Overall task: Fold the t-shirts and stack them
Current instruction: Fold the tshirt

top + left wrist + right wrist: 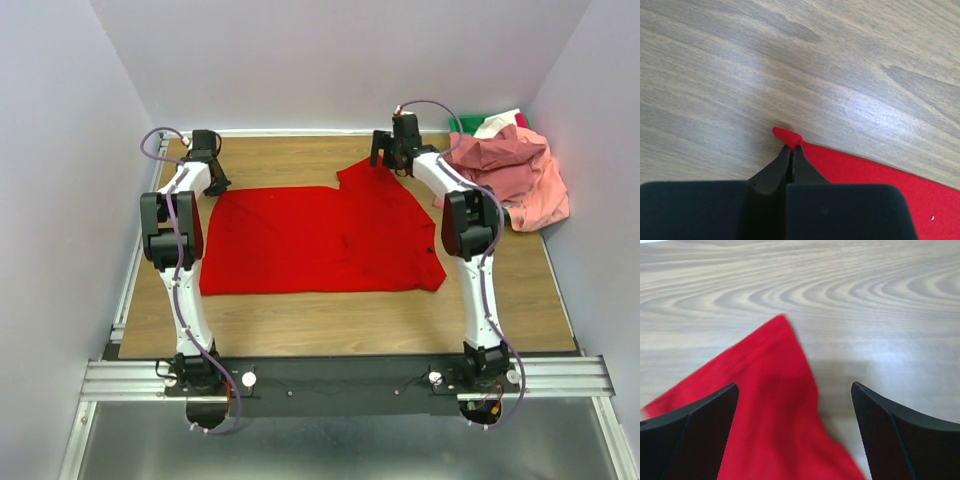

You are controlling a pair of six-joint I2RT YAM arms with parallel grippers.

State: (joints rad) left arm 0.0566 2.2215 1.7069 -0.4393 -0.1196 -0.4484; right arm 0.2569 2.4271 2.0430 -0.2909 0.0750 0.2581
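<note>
pinching a corner of the red t-shirt (320,240), the left gripper (791,146) is clamped tight; the right gripper (794,385) hangs spread wide over its sleeve.

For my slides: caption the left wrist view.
Left end effector shut on a corner of the red t-shirt on the wooden table.

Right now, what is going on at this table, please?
Two robot arms are working on a red t-shirt that lies folded in half lengthwise on the wooden table. The left gripper is shut on the shirt's far left corner. The right gripper is open above the shirt's far right corner and has not gripped it yet. The pink t-shirts lie in an unfolded heap at the far right.
</note>
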